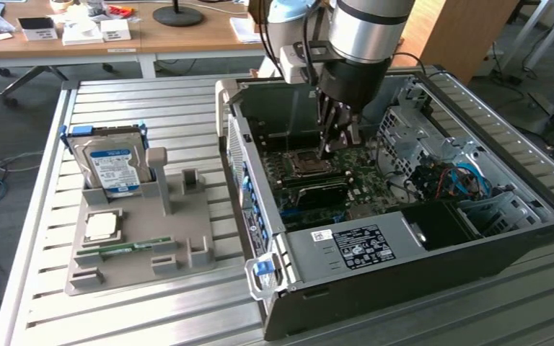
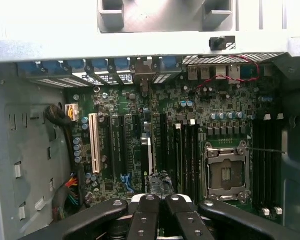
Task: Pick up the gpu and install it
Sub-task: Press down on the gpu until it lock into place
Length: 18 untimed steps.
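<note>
Black gripper (image 2: 160, 197) fingers are sitting pressed together well above the motherboard (image 2: 120, 105), over the row of expansion slots. Straight ahead of the tips, the gpu (image 2: 146, 150) is showing edge-on as a thin pale strip standing between dark slots. The closed fingers are not pinching it.

A white slot (image 2: 93, 142) is lying beside it, and the open CPU socket (image 2: 225, 172) on the other side beyond the memory slots. A dark cable bundle (image 2: 57, 115) is hanging against the case wall.

In the exterior view the arm is reaching down into the open computer case (image 1: 508, 238). Its gripper (image 1: 337, 148) is crowded by the drive cage and blue cables (image 1: 464, 180) at three o'clock, and the power supply (image 1: 354, 249) is lying at six. At nine o'clock of the case, well apart, a grey holder (image 1: 142, 252) is carrying a hard drive (image 1: 112, 169), a processor chip (image 1: 101, 225) and a RAM stick (image 1: 123, 247).
</note>
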Each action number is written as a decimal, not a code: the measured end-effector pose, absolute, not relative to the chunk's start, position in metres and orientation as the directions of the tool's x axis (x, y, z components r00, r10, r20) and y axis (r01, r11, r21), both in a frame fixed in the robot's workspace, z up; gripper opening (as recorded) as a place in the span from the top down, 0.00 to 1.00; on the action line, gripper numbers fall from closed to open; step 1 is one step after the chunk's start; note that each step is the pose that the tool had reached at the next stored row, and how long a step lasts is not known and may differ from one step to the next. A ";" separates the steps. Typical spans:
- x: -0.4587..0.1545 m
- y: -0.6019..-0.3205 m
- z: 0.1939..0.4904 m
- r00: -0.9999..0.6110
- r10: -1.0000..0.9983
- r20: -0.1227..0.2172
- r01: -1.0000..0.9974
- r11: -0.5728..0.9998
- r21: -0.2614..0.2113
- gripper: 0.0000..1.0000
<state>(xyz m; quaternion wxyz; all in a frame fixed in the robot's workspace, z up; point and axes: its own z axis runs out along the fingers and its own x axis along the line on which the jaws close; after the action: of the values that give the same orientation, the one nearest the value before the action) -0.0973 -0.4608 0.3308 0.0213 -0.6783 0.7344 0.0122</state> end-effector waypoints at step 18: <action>-0.097 -0.461 0.319 -0.079 -0.996 -0.048 -0.997 0.079 -0.011 0.89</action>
<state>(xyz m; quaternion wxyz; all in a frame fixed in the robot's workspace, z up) -0.0973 -0.4608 0.3193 0.0215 -0.6783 0.7343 0.0123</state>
